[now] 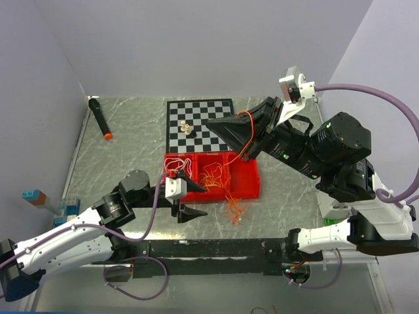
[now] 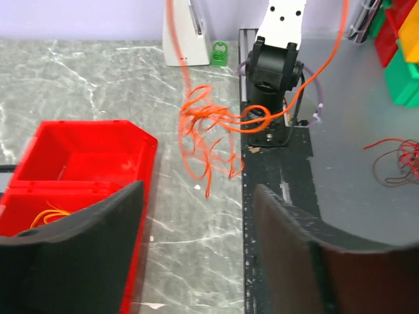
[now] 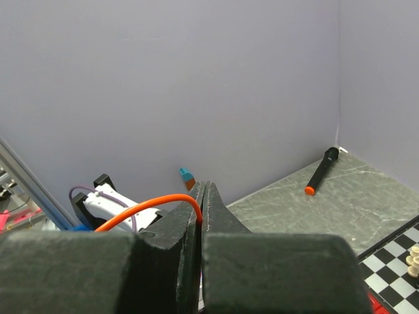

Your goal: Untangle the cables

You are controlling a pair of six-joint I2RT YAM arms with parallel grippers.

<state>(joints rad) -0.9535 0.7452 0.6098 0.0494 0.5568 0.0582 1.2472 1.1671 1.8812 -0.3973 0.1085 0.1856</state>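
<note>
While the right hand (image 1: 216, 124) hangs high over the red bin (image 1: 256, 183), clamped on an orange cable (image 1: 247, 134), probably to draw it free, the other cables (image 1: 219, 178) lie knotted in the bin, an orange tangle hanging in the air from the held cable. From the left wrist, the left hand (image 2: 196, 248) gapes empty beside them. From the right wrist, the fingers (image 3: 173, 252) pinch the orange cable tight.

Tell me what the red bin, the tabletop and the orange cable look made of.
The red bin: moulded plastic, smooth, slightly shiny walls. The tabletop: marble-patterned grey, veined; stone or printed laminate, unclear. The orange cable: limp, thin cord, smooth plastic-looking sheath, curling.
</note>
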